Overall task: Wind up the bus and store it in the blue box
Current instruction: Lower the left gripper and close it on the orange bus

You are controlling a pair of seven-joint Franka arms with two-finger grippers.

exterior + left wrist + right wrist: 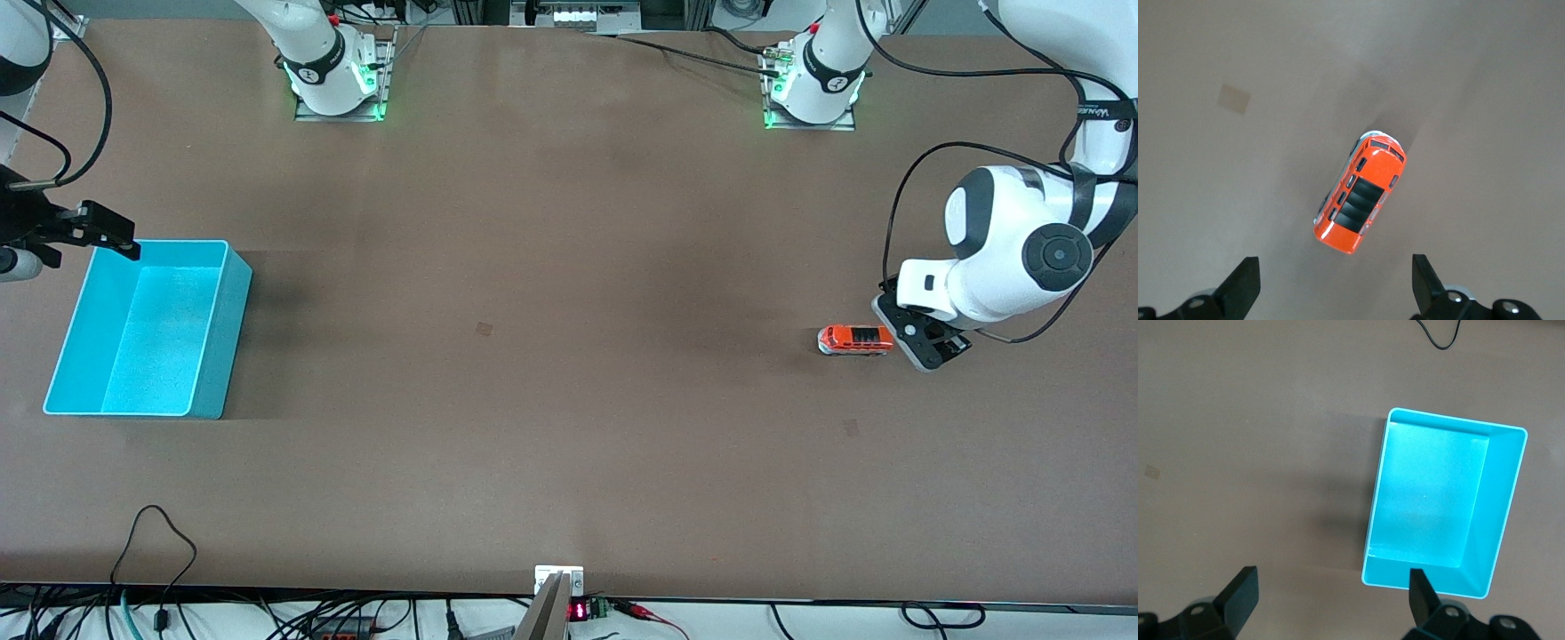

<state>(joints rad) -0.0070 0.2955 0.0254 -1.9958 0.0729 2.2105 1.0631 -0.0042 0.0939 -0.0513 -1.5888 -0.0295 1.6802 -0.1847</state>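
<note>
The small orange-red bus (853,340) stands on the brown table near the left arm's end, its dark roof windows facing up. My left gripper (931,348) hovers low beside it, toward the left arm's end, open and empty. In the left wrist view the bus (1361,197) lies just ahead of the open gripper (1336,287), not between the fingers. The light blue box (160,329) sits empty at the right arm's end. My right gripper (111,233) is over the box's corner farthest from the front camera, open and empty. The right wrist view shows the box (1438,500) by that gripper (1331,600).
A small dark mark (484,328) lies mid-table. Cables and a small display unit (578,610) run along the table edge nearest the front camera. The two arm bases (336,80) (813,89) stand at the edge farthest from that camera.
</note>
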